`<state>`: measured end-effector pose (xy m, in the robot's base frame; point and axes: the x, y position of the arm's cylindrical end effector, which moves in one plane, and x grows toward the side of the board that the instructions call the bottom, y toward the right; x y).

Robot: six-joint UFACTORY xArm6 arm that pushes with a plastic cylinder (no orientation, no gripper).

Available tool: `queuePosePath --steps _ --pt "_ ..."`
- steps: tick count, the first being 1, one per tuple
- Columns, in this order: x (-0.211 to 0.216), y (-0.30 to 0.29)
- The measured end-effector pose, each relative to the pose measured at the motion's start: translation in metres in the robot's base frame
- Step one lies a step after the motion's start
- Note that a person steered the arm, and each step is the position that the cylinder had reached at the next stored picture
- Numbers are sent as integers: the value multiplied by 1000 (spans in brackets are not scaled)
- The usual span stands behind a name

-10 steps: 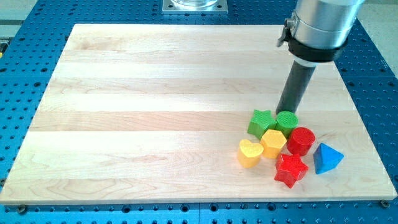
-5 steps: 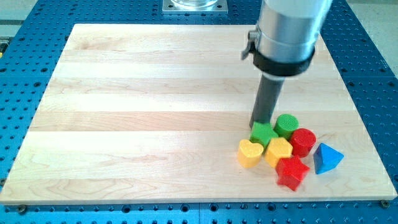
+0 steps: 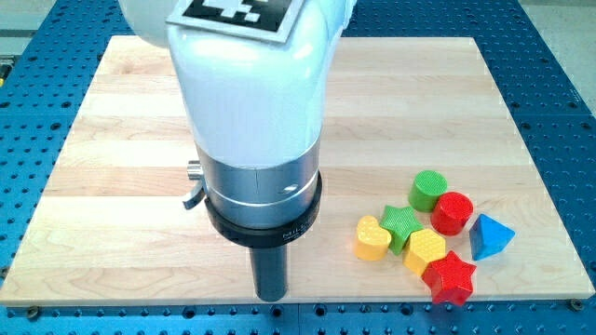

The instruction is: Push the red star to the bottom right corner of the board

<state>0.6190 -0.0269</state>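
The red star [image 3: 453, 278] lies near the board's bottom edge at the view's lower right, touching the yellow hexagon [image 3: 425, 250] up-left of it. My tip [image 3: 271, 297] rests at the board's bottom edge, well to the left of the star and left of the yellow heart [image 3: 372, 238]. The green star [image 3: 401, 226] sits between heart and hexagon. The green cylinder [image 3: 428, 189] and red cylinder [image 3: 452, 212] stand above. The blue triangular block [image 3: 489, 236] is right of the star.
The wooden board [image 3: 140, 186] lies on a blue perforated table [image 3: 568, 112]. My large white and grey arm body [image 3: 251, 121] covers the middle of the board.
My tip has swept from above the cluster down and left to the bottom edge. The green star, yellow hexagon and red star have shifted down and slightly right.
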Motion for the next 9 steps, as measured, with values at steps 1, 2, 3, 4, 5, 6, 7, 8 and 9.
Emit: queuePosePath --steps 1,2,3,4,5,6,7,8,9 --pt "0 0" --pt "-1 18" --pt "0 40" --pt "0 80" --pt "0 132" --pt "0 203" --pt "-14 249" --pt "-52 245" --pt "-67 278"
